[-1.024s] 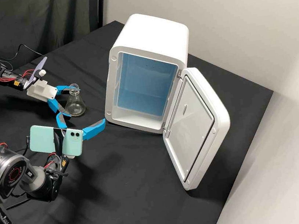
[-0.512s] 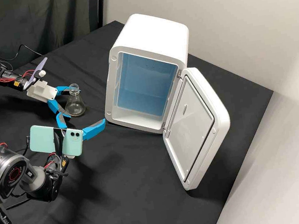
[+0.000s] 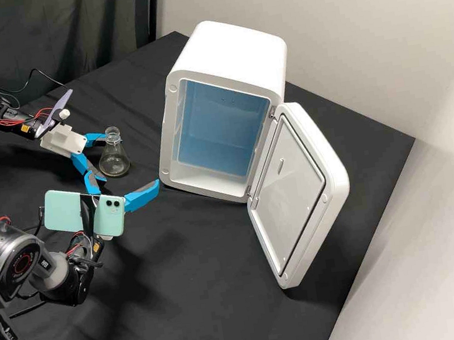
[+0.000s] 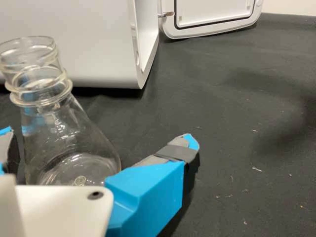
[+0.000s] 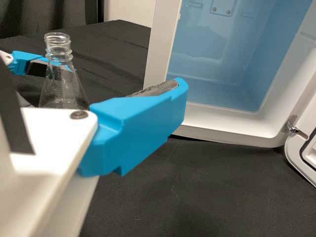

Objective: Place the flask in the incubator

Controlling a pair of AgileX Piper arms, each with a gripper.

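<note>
An empty clear glass flask (image 3: 113, 158) stands upright on the black bench, left of the incubator. My left gripper (image 3: 94, 159) is open with one blue finger on each side of the flask (image 4: 52, 133), and a gap shows between flask and finger (image 4: 168, 160). The white incubator (image 3: 229, 102) stands with its door (image 3: 298, 194) swung wide open, showing an empty blue interior (image 5: 232, 54). My right gripper (image 3: 128, 186) hovers open a little nearer than the flask (image 5: 59, 74), in front of the incubator's opening, holding nothing; both fingers show.
The open door juts out toward the bench's front right edge. Bare black bench (image 3: 198, 286) lies between the arms and the door. A wall stands close behind the incubator.
The left gripper has drawn back slightly from the flask, toward the left. The flask, the incubator and the right arm have stayed in place.
</note>
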